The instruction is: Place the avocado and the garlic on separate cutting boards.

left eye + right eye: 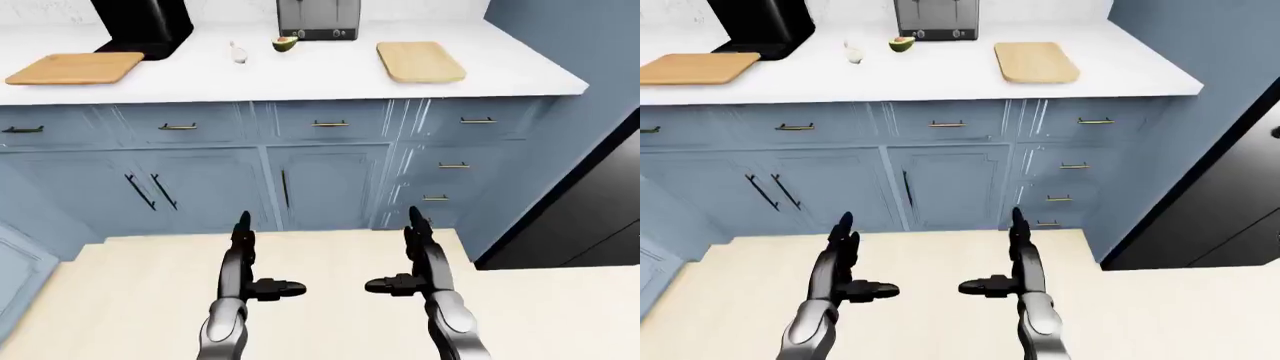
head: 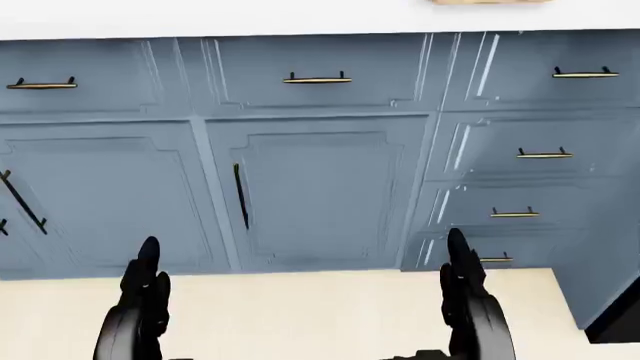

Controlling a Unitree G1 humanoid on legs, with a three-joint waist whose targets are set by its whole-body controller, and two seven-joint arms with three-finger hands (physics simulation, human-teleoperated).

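Observation:
A halved avocado (image 1: pixel 285 43) lies on the white counter (image 1: pixel 320 75) near the toaster. A pale garlic bulb (image 1: pixel 238 52) sits just left of it. One wooden cutting board (image 1: pixel 75 68) lies at the counter's left, another cutting board (image 1: pixel 420 61) at its right. Both boards are bare. My left hand (image 1: pixel 252 262) and right hand (image 1: pixel 410 259) are held low over the floor, fingers straight up and thumbs pointing inward, both open and empty, well short of the counter.
A dark toaster (image 1: pixel 318 19) stands at the counter's top edge and a black appliance (image 1: pixel 145 26) at the upper left. Blue cabinets with drawers (image 1: pixel 330 165) run below the counter. A blue wall (image 1: pixel 580 45) and a black appliance (image 1: pixel 590 225) stand at the right.

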